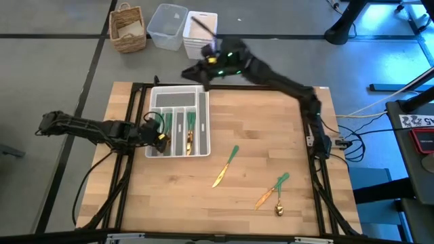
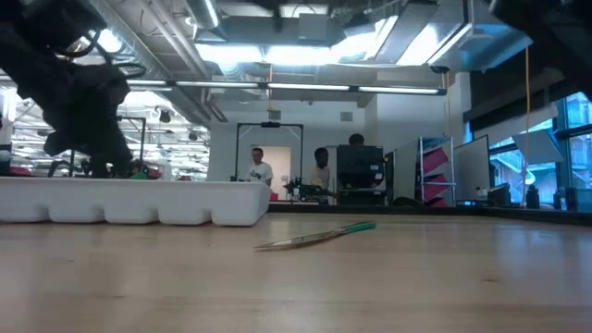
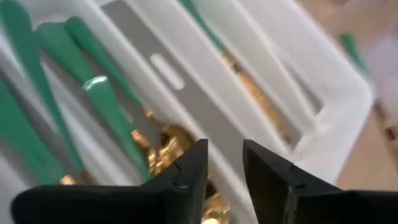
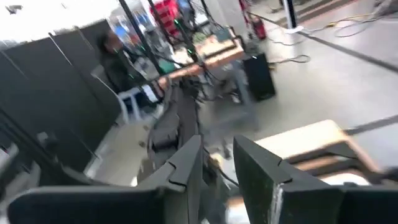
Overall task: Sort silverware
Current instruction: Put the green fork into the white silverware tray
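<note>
The white tray [image 1: 205,129] stands at the table's far left and holds silverware [image 1: 190,130] with green handles and gold heads. My left gripper [image 1: 160,137] hovers open over the tray's left compartments [image 3: 93,112], nothing between its fingers [image 3: 186,171]. On the bare wood lie a knife [image 1: 226,166], a fork [image 1: 272,189] and a spoon [image 1: 279,207]; the low view shows the knife [image 2: 319,236] flat on the table. My right gripper [image 1: 194,70] is raised high over the far table edge, pointing level into the room, open [image 4: 217,163] and holding nothing.
Beyond the table's far edge stand a wicker basket [image 1: 128,28], a clear plastic container [image 1: 167,26] and a white bin [image 1: 200,32]. The wood at the near left is bare. People [image 2: 259,171] stand in the room far behind.
</note>
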You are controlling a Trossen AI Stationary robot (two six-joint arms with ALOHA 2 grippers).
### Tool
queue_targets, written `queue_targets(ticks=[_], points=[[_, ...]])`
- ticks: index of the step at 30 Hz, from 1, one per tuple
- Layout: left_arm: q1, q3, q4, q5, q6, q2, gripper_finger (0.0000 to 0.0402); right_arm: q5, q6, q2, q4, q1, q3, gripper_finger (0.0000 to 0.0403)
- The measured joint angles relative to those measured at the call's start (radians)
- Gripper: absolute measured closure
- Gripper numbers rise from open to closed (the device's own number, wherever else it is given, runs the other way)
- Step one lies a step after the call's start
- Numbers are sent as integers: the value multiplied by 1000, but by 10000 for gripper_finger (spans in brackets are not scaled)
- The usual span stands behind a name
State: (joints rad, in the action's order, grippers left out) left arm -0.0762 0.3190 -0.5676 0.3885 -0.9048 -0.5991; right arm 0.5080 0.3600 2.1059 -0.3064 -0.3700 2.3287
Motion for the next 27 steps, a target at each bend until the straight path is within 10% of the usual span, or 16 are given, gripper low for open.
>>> queue_targets(ticks=[13,27], points=[[137,62,4,-123,48,-30,293,-322,-410,-379,-876,-37,0,308],[265,76,-58,-232,44,-239,292,-430,-444,-501,-1121,-36,0,308]])
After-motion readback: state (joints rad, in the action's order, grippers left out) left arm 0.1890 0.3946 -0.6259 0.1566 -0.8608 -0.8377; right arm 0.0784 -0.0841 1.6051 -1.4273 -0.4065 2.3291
